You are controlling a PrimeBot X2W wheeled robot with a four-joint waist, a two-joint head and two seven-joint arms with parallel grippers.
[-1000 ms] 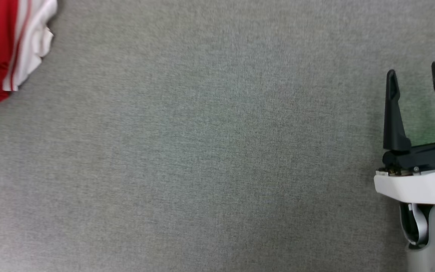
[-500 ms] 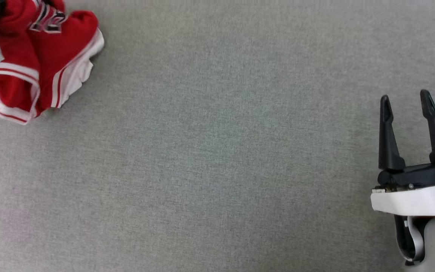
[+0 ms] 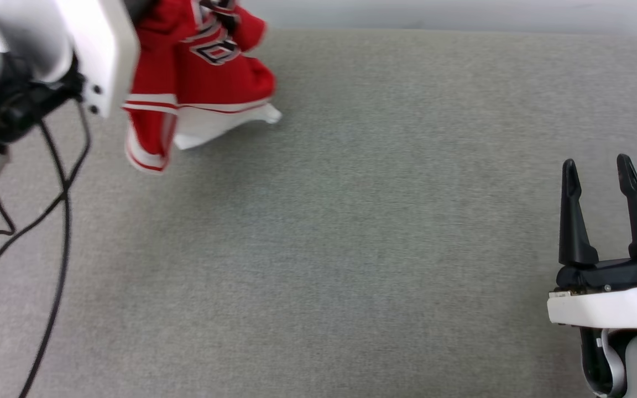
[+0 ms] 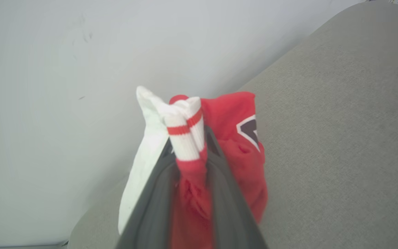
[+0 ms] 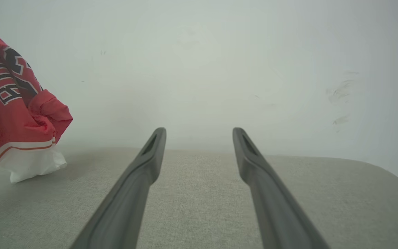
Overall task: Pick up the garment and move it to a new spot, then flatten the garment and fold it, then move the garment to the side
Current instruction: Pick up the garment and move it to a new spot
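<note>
The garment (image 3: 208, 83) is shown bunched and hung from the left gripper (image 4: 188, 138), above the far left part of the desk (image 3: 351, 249), close to the wall (image 5: 202, 62). A fold of red cloth and striped trim is clamped between the left fingers (image 4: 226, 193). The long axis is roughly vertical: the gripped trim is uppermost and a white sleeve (image 5: 33, 166) is lowest. Whether the sleeve touches the desk cannot be told. The black lettering (image 5: 5, 83) is turned toward the robot's right. The right gripper (image 3: 596, 161) is seen at the near right, well apart from the garment, its fingers (image 5: 150, 162) spread wide and grasping nothing. A black cable (image 3: 58, 221) is draped at the left.
</note>
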